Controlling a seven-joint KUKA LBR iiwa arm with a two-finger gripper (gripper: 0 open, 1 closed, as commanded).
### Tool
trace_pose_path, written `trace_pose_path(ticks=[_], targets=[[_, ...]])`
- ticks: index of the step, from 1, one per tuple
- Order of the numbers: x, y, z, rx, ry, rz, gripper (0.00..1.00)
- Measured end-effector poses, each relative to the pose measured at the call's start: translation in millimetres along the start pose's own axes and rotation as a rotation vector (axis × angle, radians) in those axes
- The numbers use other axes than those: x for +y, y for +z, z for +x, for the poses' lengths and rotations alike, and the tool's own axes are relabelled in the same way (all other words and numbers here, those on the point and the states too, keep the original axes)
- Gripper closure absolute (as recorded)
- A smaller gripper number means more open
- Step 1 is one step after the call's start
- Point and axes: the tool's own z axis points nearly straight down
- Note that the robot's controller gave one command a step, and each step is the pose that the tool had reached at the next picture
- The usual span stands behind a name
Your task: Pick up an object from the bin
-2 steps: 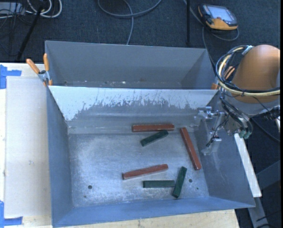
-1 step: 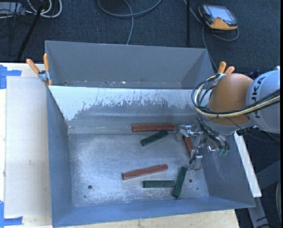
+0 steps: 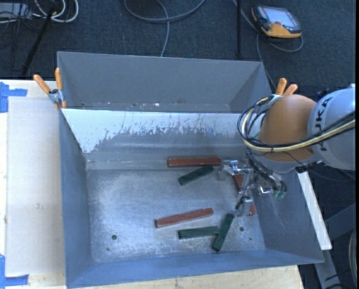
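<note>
My gripper (image 3: 247, 184) hangs low at the right side of the bin floor, under the arm's orange cover. A short red-brown stick (image 3: 250, 209) lies right beneath it, partly hidden by the metal parts. Just below the gripper a dark green stick (image 3: 223, 232) lies tilted. Left of the gripper, a longer red-brown stick (image 3: 194, 161) rests along the foot of the back wall. A dark green stick (image 3: 196, 175) lies slanted just under that one.
Another red-brown stick (image 3: 184, 217) and a dark green stick (image 3: 197, 233) lie near the front middle of the floor. The bin's right wall slopes up close beside the gripper. The arm and its cables reach in from the right.
</note>
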Motion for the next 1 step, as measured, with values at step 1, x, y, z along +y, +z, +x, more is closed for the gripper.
trace_pose_path(ticks=[1], targets=[[56.2, 0.4, 12.2, 0.002, -0.004, -0.003, 0.0]])
